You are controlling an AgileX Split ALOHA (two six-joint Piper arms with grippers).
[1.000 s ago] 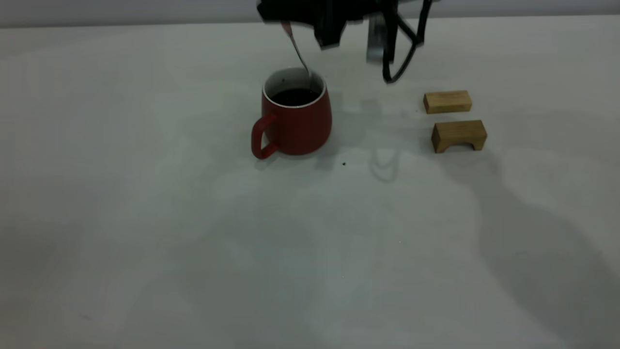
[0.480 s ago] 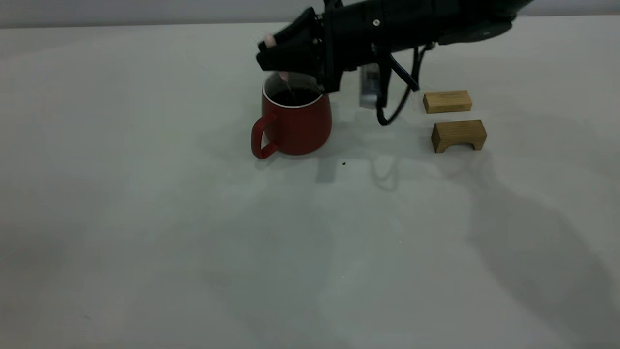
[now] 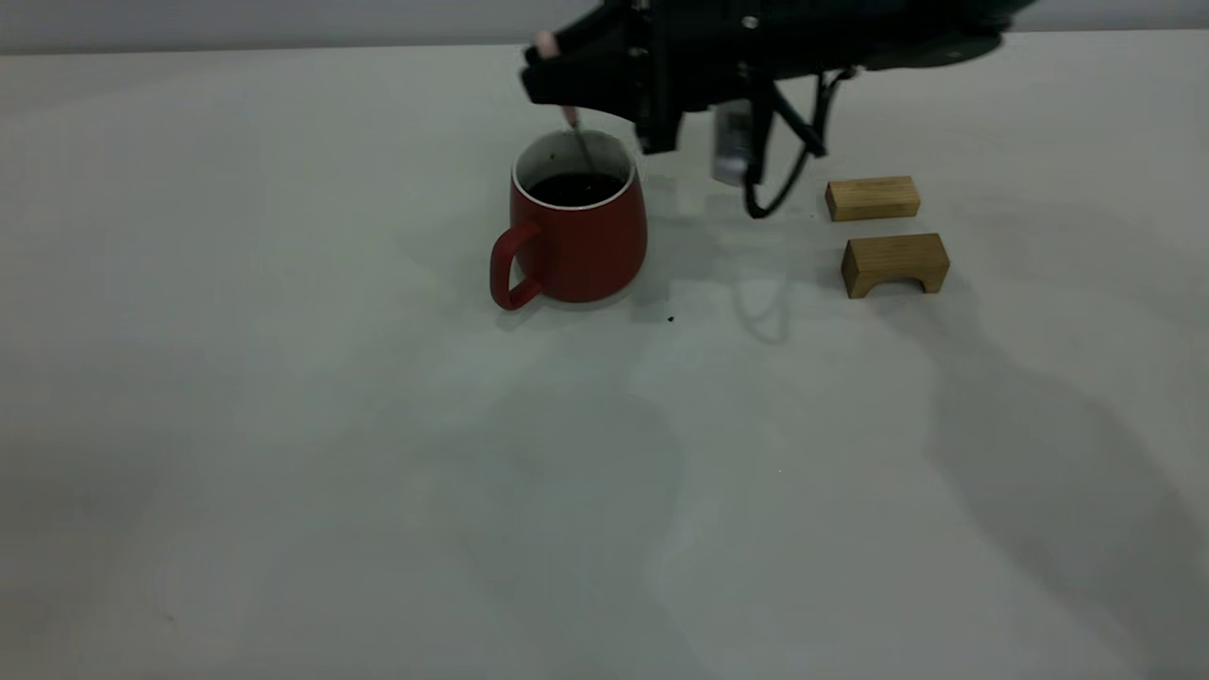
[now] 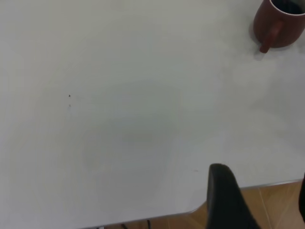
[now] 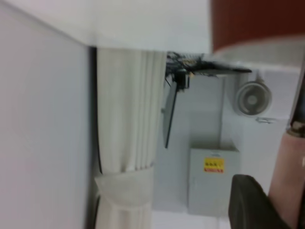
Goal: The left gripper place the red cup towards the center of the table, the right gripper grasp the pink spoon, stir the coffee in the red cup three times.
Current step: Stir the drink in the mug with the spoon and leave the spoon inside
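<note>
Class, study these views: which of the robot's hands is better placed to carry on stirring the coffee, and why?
Right. The right hand grips the pink spoon, which dips into the red cup. The left hand sits far away at the table edge.

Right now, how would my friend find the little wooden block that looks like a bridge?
Start at the red cup on the white table. Look to its right in the exterior view, past the hanging black cable, where two small wooden blocks sit one behind the other. The bridge block is the nearer one, with an arch cut out underneath; the plain block behind it is solid.
</note>
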